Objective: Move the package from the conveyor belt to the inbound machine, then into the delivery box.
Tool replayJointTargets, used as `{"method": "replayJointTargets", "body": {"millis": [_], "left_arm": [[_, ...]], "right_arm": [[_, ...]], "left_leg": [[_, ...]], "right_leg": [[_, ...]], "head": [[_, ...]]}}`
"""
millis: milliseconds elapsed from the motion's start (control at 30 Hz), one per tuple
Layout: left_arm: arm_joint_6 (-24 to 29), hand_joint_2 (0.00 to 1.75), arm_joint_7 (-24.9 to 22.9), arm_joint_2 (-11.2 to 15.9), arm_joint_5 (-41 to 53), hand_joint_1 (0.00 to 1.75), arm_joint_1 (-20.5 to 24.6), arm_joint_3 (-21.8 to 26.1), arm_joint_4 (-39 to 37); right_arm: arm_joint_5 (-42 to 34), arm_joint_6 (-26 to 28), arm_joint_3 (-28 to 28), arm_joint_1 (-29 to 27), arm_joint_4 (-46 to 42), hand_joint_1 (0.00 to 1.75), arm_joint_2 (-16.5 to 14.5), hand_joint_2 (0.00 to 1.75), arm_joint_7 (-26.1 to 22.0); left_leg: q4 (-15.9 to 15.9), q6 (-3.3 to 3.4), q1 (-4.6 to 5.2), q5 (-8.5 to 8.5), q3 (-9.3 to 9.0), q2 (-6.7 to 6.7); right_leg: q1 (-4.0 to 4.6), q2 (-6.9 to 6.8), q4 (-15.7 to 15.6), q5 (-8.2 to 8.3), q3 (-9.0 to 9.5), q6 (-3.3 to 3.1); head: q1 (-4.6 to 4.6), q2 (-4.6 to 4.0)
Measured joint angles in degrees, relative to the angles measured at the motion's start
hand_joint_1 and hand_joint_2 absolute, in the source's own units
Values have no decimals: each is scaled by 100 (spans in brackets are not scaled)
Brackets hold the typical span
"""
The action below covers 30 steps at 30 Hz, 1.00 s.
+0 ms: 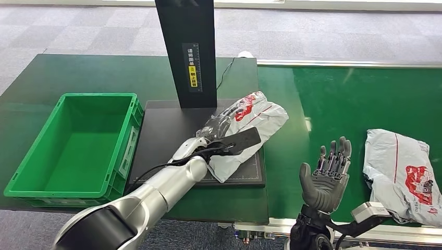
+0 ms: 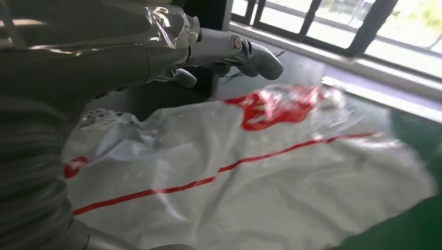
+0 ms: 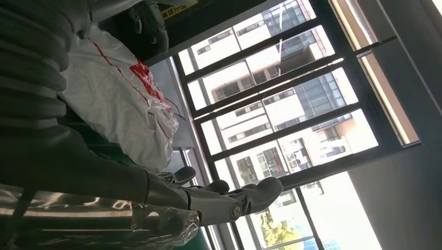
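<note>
A grey-white package [image 1: 254, 121] with red print lies on the black plate of the inbound machine [image 1: 161, 133], its far end overhanging toward the conveyor belt [image 1: 339, 99]. My left hand [image 1: 216, 130] hovers at the package's near-left edge with its fingers [image 2: 250, 52] stretched out above the bag [image 2: 250, 172], gripping nothing. My right hand [image 1: 327, 172] is raised over the belt's front edge, palm up, fingers [image 3: 234, 200] spread and empty. The same package [image 3: 120, 99] lies beyond it in the right wrist view. The green delivery box [image 1: 31, 161] stands empty left of the machine.
A second grey package [image 1: 401, 172] with red print lies on the belt at the right. The machine's black upright column [image 1: 186, 52] rises behind the plate. A cable [image 1: 225, 70] runs past the column. Grey carpet surrounds the tables.
</note>
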<state>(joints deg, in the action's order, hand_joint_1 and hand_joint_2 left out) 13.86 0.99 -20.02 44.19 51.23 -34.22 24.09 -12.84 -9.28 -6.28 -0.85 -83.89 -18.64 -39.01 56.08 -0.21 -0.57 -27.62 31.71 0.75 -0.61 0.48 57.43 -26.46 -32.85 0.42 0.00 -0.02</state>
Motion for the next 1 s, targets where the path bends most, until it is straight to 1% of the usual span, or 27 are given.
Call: {"method": "replayJointTargets", "body": {"millis": [67,133,233,400,467,567,1000], "left_arm": [[-226,175,-520,17,470,0,3,-153,-165],[-424,175,-820,41,767,0,-5,-274,-312],[-646,175,-1095,74,1034,0,-3,-402,-465],[-988,175,-1379,103,1309,0,88,-509,-597],[-1139,175,-1452,107,1401,0,128,-546,-632],[-1225,175,-1488,108,1462,0,162,-577,-666],[-1245,175,-1498,125,1470,0,187,-632,-724]], "right_arm": [[3,-41,-3,20,0,0,0,175,0],[4,-58,-3,41,4,0,0,175,0],[6,-60,-2,84,26,0,0,175,1],[7,-90,0,116,45,0,0,175,1],[6,-105,1,129,54,0,0,175,0],[5,-126,1,143,66,0,0,175,1],[7,-137,1,155,81,0,0,175,1]], "left_leg": [[0,0,0,0,0,0],[0,0,0,0,1,0],[-1,0,0,0,1,1],[-2,0,0,-1,-6,0],[-2,0,-1,-1,-14,-1],[-3,0,-1,-1,-27,-1],[-4,-1,-2,-1,-52,0]], "right_leg": [[0,0,0,0,0,0],[0,0,0,0,0,0],[0,0,0,0,0,0],[1,2,0,0,7,0],[1,3,0,0,15,0],[2,3,0,0,28,0],[3,3,0,0,54,-1]], "head": [[0,0],[-1,0],[-1,0],[0,0],[1,0],[0,0],[0,0]]}}
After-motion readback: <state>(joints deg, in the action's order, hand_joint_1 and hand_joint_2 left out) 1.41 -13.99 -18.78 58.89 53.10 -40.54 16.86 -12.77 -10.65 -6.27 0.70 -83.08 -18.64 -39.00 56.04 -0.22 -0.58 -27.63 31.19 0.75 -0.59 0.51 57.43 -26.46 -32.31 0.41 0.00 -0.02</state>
